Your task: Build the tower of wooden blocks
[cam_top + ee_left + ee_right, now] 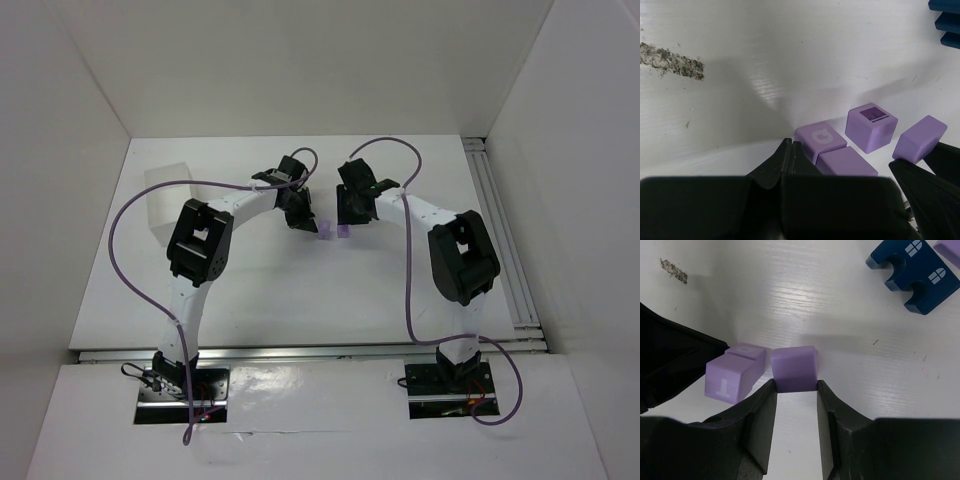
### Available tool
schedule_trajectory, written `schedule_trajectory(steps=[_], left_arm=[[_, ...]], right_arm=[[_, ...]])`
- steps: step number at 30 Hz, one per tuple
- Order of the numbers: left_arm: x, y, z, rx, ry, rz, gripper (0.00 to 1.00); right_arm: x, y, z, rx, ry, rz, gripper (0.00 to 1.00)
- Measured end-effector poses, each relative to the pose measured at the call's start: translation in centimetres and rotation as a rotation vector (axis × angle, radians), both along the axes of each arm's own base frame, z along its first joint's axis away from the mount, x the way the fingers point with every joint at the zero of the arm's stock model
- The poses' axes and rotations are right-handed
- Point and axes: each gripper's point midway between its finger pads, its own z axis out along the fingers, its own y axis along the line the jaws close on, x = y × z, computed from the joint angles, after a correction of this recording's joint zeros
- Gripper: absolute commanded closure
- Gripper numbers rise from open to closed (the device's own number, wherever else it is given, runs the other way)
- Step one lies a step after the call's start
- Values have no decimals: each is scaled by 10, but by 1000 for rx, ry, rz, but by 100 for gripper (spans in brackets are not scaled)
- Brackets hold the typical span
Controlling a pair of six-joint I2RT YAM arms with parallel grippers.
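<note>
Tower not started: nothing stacked that I can see. My right hand (795, 390) clamped on one purple block (794, 367), just beside other purple blocks (735, 372) lying on table (815, 300). Blue blocks (912, 270) well apart. My left hand (790, 147) fingers together, empty.

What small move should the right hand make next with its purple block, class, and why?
Probably settle the light purple block gripped in the right hand where it is and open the fingers to let it go. It is beside the neighbouring purple blocks, and the shut left hand sits close by.
</note>
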Motion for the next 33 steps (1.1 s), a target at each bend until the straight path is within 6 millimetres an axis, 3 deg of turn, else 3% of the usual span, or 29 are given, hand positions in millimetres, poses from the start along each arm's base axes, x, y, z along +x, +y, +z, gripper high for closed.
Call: schedule_trajectory(steps=[11, 17, 18, 33], left_arm=[[0, 0, 0, 0, -1, -1, 100], [0, 0, 0, 1, 0, -1, 100], [0, 0, 0, 2, -1, -1, 100], [-1, 8, -5, 46, 6, 13, 100]], right_arm=[[-5, 2, -3, -1, 15, -1, 58], [-6, 2, -6, -2, 23, -5, 48], [-7, 2, -6, -3, 24, -4, 43], [-7, -8, -8, -67, 16, -38, 41]])
